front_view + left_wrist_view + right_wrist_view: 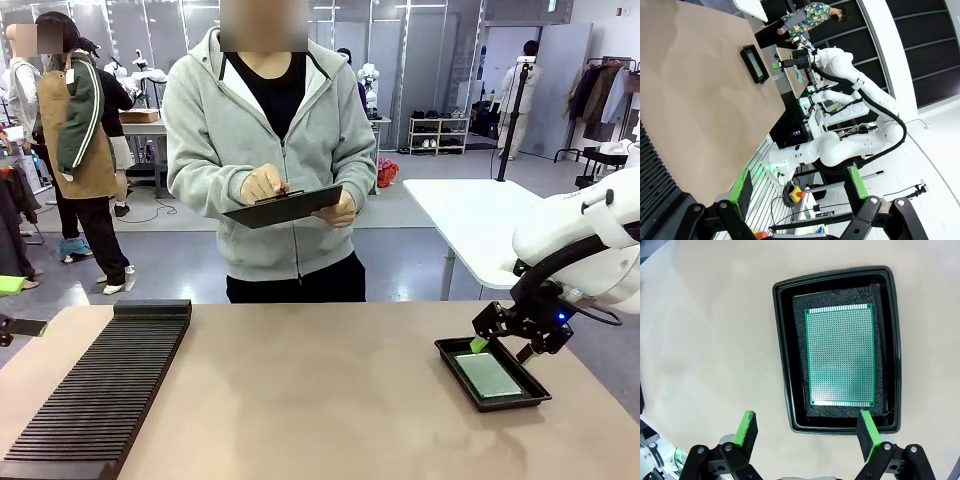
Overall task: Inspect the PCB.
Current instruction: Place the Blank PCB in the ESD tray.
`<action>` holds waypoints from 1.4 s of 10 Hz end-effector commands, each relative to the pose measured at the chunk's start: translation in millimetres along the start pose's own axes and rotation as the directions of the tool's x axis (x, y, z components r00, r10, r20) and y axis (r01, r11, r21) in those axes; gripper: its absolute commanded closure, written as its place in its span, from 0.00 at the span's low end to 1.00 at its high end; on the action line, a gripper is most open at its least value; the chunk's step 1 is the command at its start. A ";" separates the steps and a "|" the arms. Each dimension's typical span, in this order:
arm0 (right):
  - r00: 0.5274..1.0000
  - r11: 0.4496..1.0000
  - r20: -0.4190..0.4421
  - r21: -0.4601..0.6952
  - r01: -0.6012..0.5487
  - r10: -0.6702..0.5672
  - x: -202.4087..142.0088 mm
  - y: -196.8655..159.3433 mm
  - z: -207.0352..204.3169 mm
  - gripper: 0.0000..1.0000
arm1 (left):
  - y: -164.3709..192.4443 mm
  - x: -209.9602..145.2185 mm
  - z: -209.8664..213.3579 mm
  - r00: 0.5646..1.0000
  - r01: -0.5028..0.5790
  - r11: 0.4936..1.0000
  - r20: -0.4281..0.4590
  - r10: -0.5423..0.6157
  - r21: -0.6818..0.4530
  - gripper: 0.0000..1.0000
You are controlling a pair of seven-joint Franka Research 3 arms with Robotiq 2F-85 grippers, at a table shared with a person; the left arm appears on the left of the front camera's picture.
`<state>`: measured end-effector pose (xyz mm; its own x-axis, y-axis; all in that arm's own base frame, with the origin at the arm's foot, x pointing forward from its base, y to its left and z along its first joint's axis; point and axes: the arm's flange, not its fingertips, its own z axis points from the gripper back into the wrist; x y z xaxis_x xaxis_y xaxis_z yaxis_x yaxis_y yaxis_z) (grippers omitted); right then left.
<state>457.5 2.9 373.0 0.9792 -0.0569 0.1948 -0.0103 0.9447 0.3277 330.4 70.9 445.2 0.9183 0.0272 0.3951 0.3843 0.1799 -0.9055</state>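
The PCB (841, 356) is a green perforated board lying flat on dark foam inside a shallow black tray (782, 355). In the front view the tray (447, 349) sits at the table's right with the PCB (488, 375) in it. My right gripper (502, 348) hovers over the tray's near-right end, open; its green pads (747, 427) stand wide with nothing between them, and the tray's near rim lies just beyond them. My left gripper (799, 186) is open and empty at the table's left side, looking across at the far-off tray (747, 60).
A person stands at the far side holding a dark clipboard-like panel (285, 205) in both hands. A long black slotted rack (100, 390) lies along the table's left. The tan tabletop (320, 400) between rack and tray is bare.
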 end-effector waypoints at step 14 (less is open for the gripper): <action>1.000 1.000 0.001 -0.001 -0.002 0.002 -0.1 0.7 -0.6 0.00 | -2.4 -2.3 -0.1 1.000 0.008 1.000 -0.001 -0.008 0.000 0.05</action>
<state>457.5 2.9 373.0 0.9792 -0.0569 0.1948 -0.0104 0.9447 0.3277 330.4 70.9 445.2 0.9183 0.0272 0.3951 0.3843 0.1799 -0.9055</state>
